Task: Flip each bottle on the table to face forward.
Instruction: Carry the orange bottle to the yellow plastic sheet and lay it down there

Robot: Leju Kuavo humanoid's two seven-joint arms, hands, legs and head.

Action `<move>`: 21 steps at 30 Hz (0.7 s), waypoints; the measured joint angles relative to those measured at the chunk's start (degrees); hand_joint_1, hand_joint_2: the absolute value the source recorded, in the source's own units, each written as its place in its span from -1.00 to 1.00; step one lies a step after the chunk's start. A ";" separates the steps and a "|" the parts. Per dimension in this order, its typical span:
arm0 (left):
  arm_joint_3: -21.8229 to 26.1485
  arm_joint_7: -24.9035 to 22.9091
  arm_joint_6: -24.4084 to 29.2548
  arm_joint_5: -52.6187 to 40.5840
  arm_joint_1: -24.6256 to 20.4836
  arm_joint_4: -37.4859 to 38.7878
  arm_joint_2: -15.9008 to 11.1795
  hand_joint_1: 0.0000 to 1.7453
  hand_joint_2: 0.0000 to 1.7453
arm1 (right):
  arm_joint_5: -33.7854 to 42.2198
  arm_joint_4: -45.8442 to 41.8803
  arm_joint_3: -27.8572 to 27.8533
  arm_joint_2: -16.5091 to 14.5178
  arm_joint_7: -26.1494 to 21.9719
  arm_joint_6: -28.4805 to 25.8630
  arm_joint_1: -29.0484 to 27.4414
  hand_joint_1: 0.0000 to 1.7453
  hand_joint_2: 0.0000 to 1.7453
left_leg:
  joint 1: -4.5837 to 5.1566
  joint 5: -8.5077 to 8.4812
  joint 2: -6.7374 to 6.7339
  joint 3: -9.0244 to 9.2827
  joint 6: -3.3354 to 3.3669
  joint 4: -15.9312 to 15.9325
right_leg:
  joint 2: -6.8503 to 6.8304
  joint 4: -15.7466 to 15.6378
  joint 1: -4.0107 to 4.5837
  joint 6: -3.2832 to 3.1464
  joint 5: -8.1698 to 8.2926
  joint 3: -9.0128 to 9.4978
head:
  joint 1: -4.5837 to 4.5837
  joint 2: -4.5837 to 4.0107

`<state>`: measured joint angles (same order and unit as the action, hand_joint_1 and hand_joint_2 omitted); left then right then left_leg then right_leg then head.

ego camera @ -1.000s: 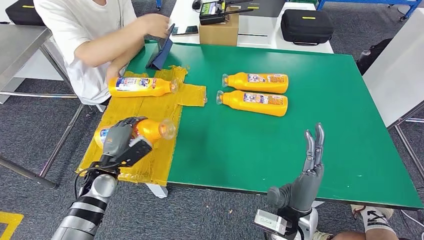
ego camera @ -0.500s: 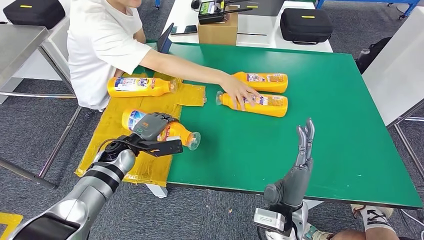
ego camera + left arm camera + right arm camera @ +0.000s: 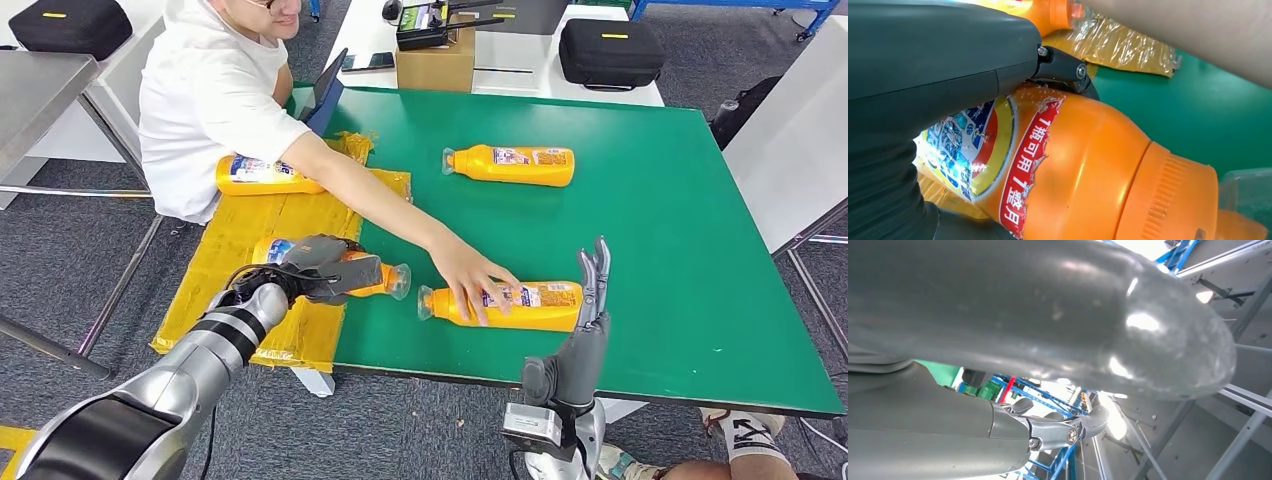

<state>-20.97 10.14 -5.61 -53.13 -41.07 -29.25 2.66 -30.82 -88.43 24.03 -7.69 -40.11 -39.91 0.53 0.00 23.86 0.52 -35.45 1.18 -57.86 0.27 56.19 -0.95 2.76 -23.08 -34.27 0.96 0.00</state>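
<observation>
We see our left hand wrapped around an orange bottle that lies on its side at about 8 o'clock on the green table, right where the yellow taped sheet meets the green surface. Its clear cap points toward 3 o'clock. In the left wrist view the held bottle's label is partly torn; we read red-banded Chinese characters, "可用" among them, beside a blue and yellow emblem whose writing we cannot make out.

Our right hand stands upright at about 6 o'clock near the table's front edge, fingers straight and together, holding nothing. Just beside it lies a second orange bottle on its side, label up, cap toward 9 o'clock; the label print is too small to read. A person's hand rests on this bottle, the arm reaching across from a person in a white shirt at 10 o'clock.

A third orange bottle lies at 12 o'clock, cap toward 9 o'clock, its label unreadable. A fourth lies on the yellow sheet at 10 o'clock, partly behind the person's arm.

Beyond the table sit a cardboard box and a black case.
</observation>
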 joint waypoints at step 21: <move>9.57 10.76 -10.33 24.01 1.67 0.30 1.01 -1.00 1.00 | -1.66 3.86 -0.28 0.26 0.02 0.00 1.08 -1.00 -1.00 | 0.00 -0.01 0.01 0.00 -0.01 0.00 | 0.01 0.01 0.00 0.00 -0.01 -0.01 | -0.01 0.00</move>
<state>-11.40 20.90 -15.93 -29.13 -39.40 -28.94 3.67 -32.49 -84.58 23.75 -7.43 -40.09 -39.91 1.62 -0.01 23.85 0.54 -35.45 1.17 -57.86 0.28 56.20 -0.94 2.76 -23.09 -34.28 0.96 0.00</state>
